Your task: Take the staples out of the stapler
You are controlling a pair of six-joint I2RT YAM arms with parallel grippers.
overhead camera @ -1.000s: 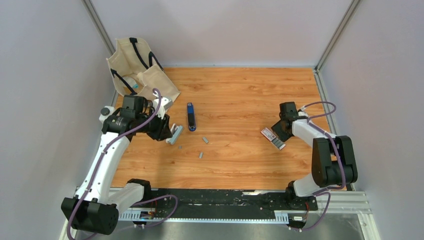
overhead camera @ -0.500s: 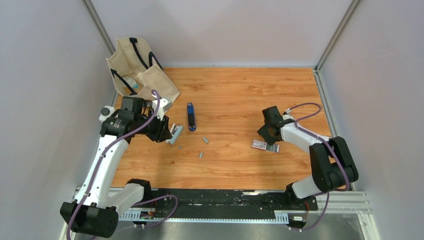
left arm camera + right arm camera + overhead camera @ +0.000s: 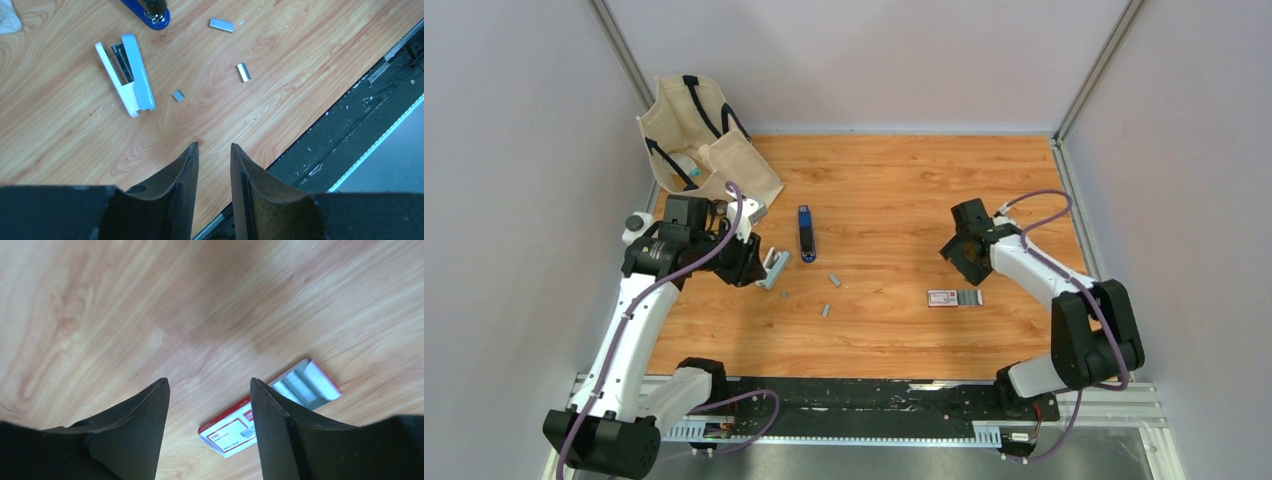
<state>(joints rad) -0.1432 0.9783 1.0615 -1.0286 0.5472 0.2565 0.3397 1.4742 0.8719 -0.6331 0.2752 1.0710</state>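
The small light grey stapler (image 3: 774,268) lies hinged open on the wooden table; it also shows in the left wrist view (image 3: 127,75). Three short staple strips lie to its right: one (image 3: 834,280), one (image 3: 826,311) and a tiny one (image 3: 783,295). They also show in the left wrist view (image 3: 221,25), (image 3: 243,72), (image 3: 178,95). My left gripper (image 3: 756,266) hovers just left of the stapler, its jaws a little apart and empty (image 3: 214,146). My right gripper (image 3: 962,262) is open and empty (image 3: 209,381), far to the right.
A red-and-white staple box (image 3: 944,297) lies flat below my right gripper, its inner tray (image 3: 305,382) slid partly out. A dark blue bar with a black end (image 3: 807,233) lies beyond the stapler. A canvas bag (image 3: 699,140) stands at the back left. The black front rail (image 3: 874,395) borders the table.
The red-and-white box slid left and towards the table's front, and now lies flat apart from the right gripper, which has drawn back above it. The left arm has barely moved.
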